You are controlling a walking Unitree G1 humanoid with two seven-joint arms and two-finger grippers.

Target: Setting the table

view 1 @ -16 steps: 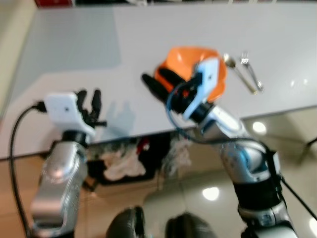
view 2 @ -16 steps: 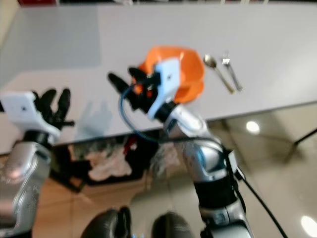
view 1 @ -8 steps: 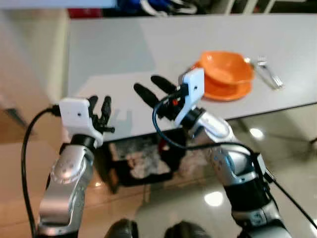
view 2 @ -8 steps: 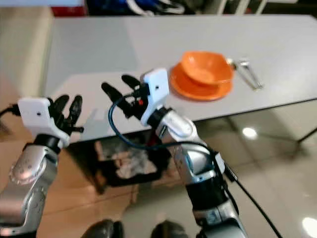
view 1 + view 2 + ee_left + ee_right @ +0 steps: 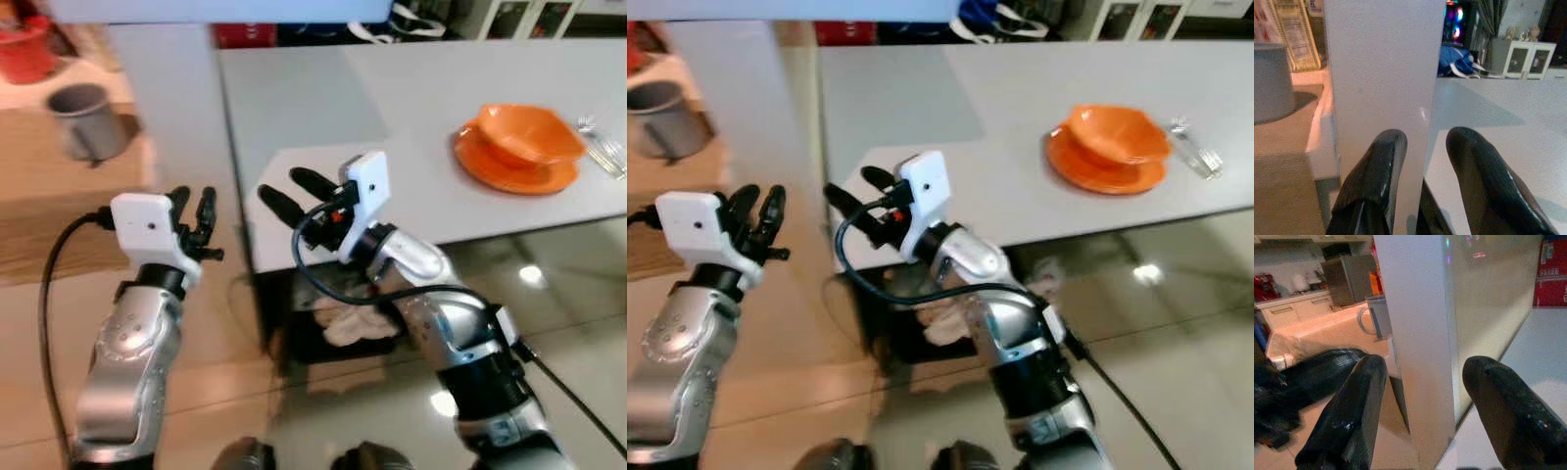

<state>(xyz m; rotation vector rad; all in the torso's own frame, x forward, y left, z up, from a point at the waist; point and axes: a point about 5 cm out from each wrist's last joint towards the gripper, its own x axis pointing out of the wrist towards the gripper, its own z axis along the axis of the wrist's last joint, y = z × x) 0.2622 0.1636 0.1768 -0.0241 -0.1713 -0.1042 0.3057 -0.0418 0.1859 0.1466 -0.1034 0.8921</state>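
An orange bowl (image 5: 524,132) sits on an orange plate (image 5: 509,176) at the right of the grey table (image 5: 411,88). A fork (image 5: 602,149) lies just beyond the plate, at the picture's right edge. My right gripper (image 5: 284,188) hovers over the table's near left corner, well left of the plate, open and holding nothing. In the right wrist view its fingers (image 5: 1359,396) spread wide before a white pillar. My left gripper (image 5: 193,201) is raised off the table's left end, open and bare, with fingers (image 5: 1376,171) apart in the left wrist view.
A white pillar (image 5: 167,98) stands at the table's left end. Beyond it a grey mug (image 5: 88,117) rests on a wooden surface. A dark basket of cloths (image 5: 343,328) sits under the table on the glossy floor. A blue bag (image 5: 994,15) lies at the far edge.
The whole view has swung left, so bowl and plate now lie far right. My right gripper, at the bowl a second ago, now stands clear of it by the table corner.
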